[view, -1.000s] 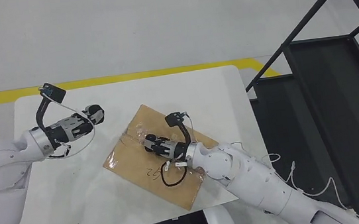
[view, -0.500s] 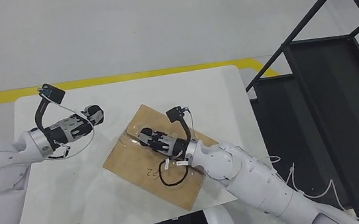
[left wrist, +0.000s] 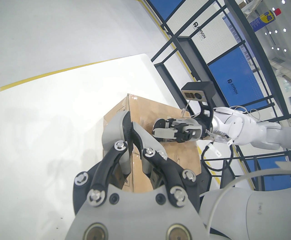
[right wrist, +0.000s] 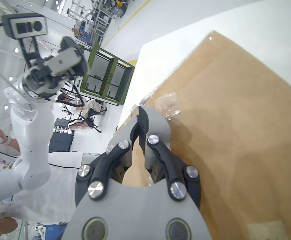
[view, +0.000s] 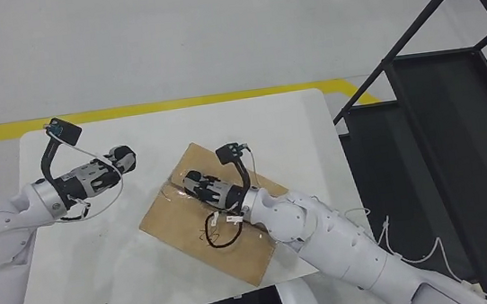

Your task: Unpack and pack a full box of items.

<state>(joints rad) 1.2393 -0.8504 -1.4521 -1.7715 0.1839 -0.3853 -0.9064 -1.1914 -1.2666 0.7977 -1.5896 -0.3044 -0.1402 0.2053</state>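
At the left of the top view, the left pincer (view: 125,156) hangs over the upper left part of the white bench (view: 103,268), its tips aimed toward the right of the frame. Its own wrist view shows the two fingers (left wrist: 113,129) clenched, pad pressed against pad. The cardboard box (view: 172,222) lies well apart from this pincer, to the right and a little lower in the frame. In the left wrist view the box sits beyond the fingertips, with one corner turned toward them.

The box rests in the middle of the top view, on the right half of the bench, and is turned askew so that its corners point up, down, left and right. Its flaps are shut and flat. A crinkled strip of clear tape (right wrist: 169,104) sits on the lid near the upper left edge.

The right pincer (view: 191,180) is over that same upper left part of the lid, tips toward the left of the frame, close to the box's edge and just beside the tape. Its fingers (right wrist: 159,127) are likewise clenched, pads together. Whether the tips touch the cardboard cannot be told. The rest of the lid spreads toward the lower right beneath the arm.

Further right, past the bench's edge, a dark metal rack (view: 458,127) takes up the right side of the frame. A yellow line (view: 220,102) crosses the floor just above the bench
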